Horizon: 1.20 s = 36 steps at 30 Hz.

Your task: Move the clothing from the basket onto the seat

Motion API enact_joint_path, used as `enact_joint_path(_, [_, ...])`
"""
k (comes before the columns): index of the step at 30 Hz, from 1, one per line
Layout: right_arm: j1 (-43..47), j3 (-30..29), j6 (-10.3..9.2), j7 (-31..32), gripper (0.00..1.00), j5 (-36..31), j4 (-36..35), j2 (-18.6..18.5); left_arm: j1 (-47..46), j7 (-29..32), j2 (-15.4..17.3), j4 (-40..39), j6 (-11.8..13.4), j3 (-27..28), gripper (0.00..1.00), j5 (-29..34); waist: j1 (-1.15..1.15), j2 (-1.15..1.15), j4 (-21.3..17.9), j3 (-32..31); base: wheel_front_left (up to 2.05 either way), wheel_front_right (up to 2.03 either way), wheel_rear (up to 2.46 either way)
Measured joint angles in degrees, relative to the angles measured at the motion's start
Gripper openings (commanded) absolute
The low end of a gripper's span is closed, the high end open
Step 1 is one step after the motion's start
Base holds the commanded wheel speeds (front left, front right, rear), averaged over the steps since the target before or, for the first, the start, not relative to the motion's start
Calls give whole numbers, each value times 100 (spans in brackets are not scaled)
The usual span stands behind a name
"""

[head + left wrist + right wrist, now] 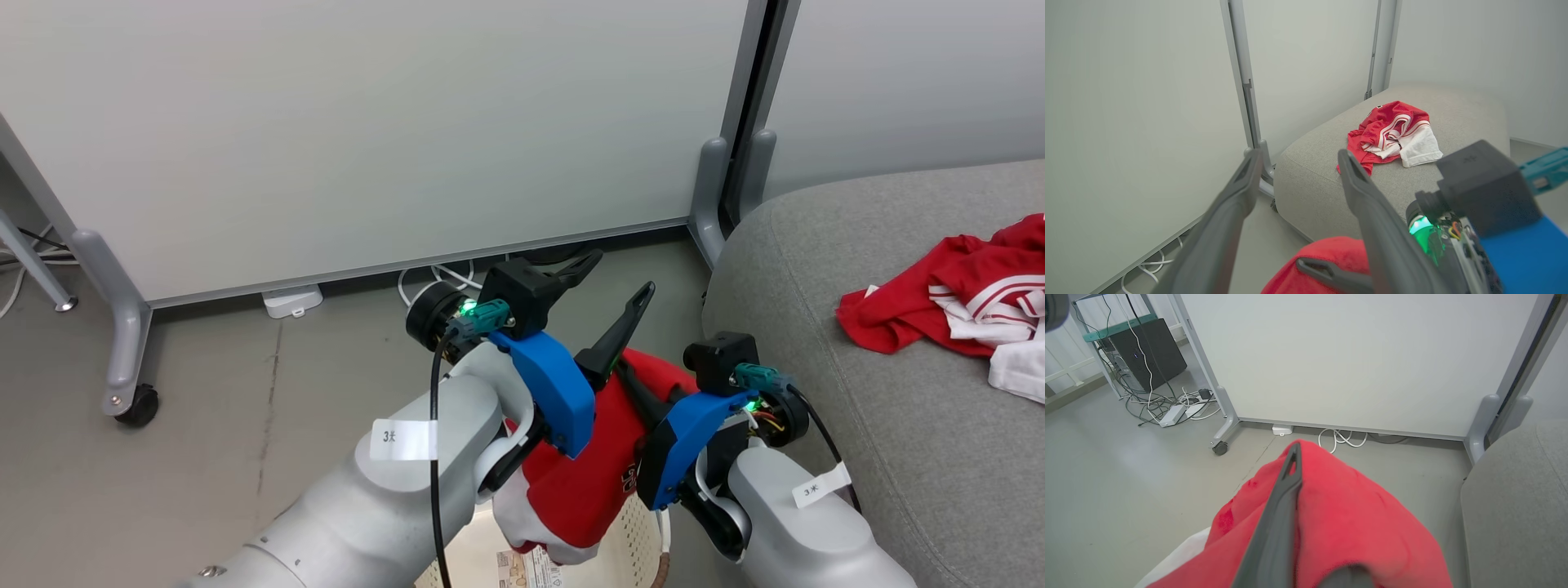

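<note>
Basket [635, 529] mostly under lifted red garment [584, 478] and left forearm [384, 506], cut by bottom edge, label [522, 569] inside unreadable, dark logo [629, 478] part-hidden behind right pincer [1310, 477], its second finger under cloth, second garment [963, 302] cut by right edge.

You are working in what reads as a robotics lab or test bay, not a home. Grounds: white partition panels [367, 139] on grey metal feet, one foot fitted with a castor [135, 406]; bare grey floor [245, 392]; loose white cables [1343, 439] and a power strip [1172, 415] lying exposed; a dark box [1147, 351], probably a computer tower, beneath a green shelf [1112, 330]. One grey upholstered seat [898, 457] stands beside the partitions.
</note>
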Motion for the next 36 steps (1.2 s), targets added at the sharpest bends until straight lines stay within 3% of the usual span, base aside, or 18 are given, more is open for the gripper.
enact_joint_path(8, [-21,18,0,-67,0,35,27,-1,386,0,42,-41,86,448,100,249,0,0,12,36,0,0,0])
enact_joint_path(22, [-34,-274,0,-129,0,-52,-103,-156,2367,-7,751,-1700,200,2613,100,1862,0,0,133,83,0,0,0])
enact_joint_path(26, [10,-360,0,-122,0,-109,-179,-188,2898,-7,806,-2065,170,3126,100,2230,0,0,165,83,0,0,0])
enact_joint_path(36, [179,-530,0,9,0,-216,-414,-204,3778,-7,801,-2381,33,3760,100,2707,0,0,194,70,0,0,0])
